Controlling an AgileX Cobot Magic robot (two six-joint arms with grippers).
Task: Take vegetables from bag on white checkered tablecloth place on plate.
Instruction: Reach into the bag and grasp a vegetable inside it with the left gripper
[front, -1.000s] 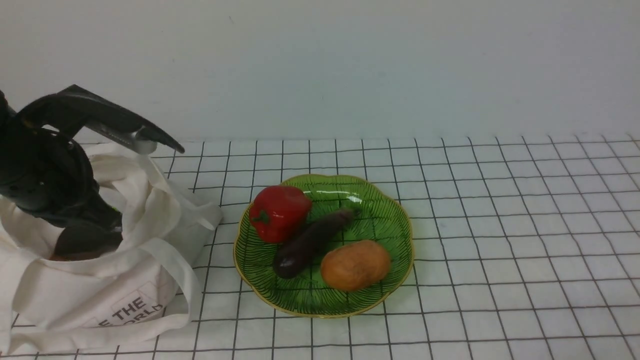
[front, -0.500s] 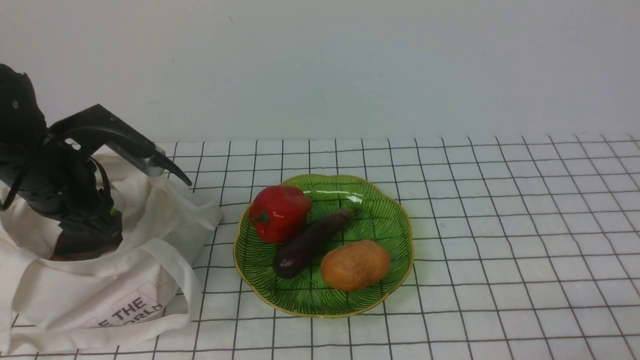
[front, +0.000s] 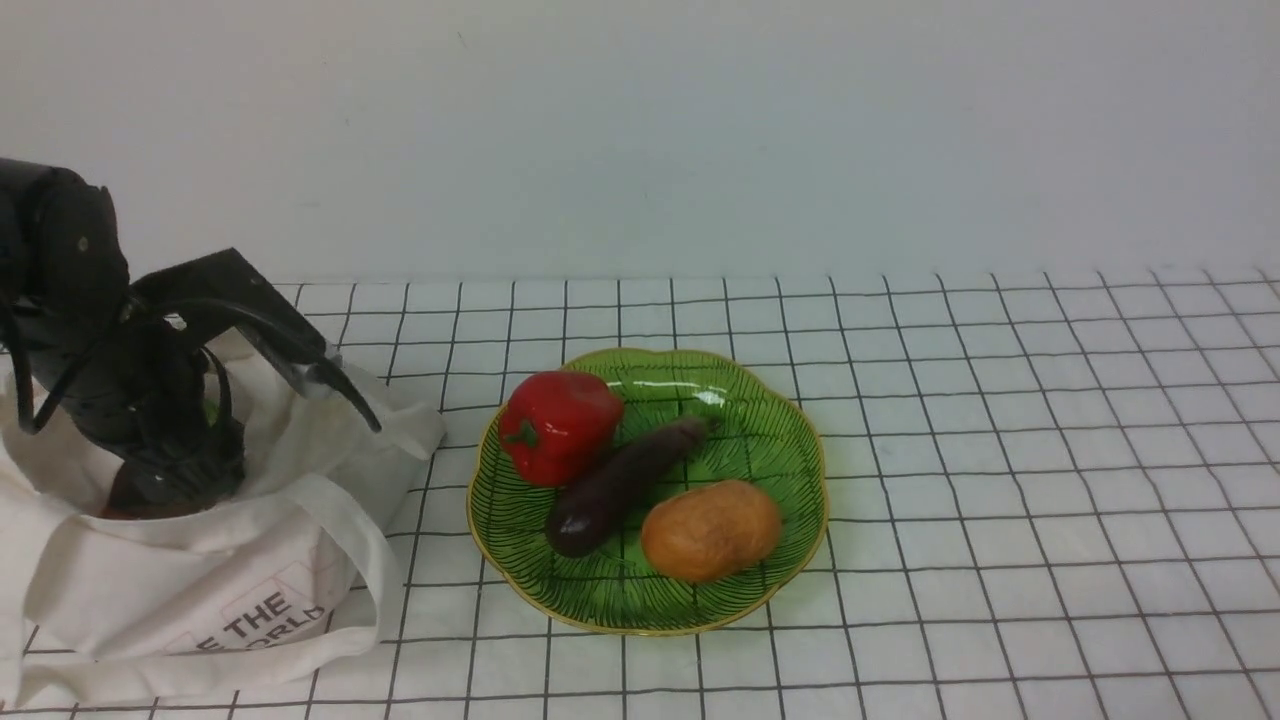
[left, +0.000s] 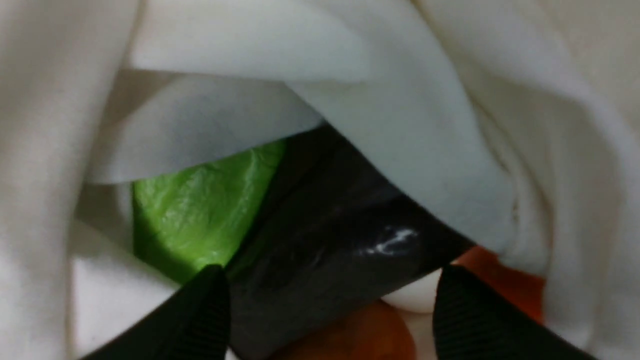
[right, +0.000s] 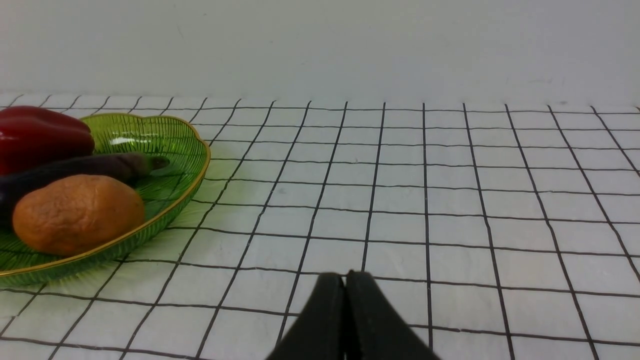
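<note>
Black two-fingered left gripper (left: 332, 310) reaching into cream cloth tote bag (front: 200, 590), fingers apart; next, straddle glossy dark eggplant (left: 330, 240), close.

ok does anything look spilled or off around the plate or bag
Nothing stands out: red pepper, eggplant and potato sit inside the plate; the bag is rumpled, as soft cloth would be.

From my front camera I see a worktop under a white cloth (front: 1000, 450) ruled in thin black squares. On it, the cream bag (front: 230, 580) slumps open at the lower left of the frame, and the green plate (front: 620, 600) sits near the centre, well inside the edges.
</note>
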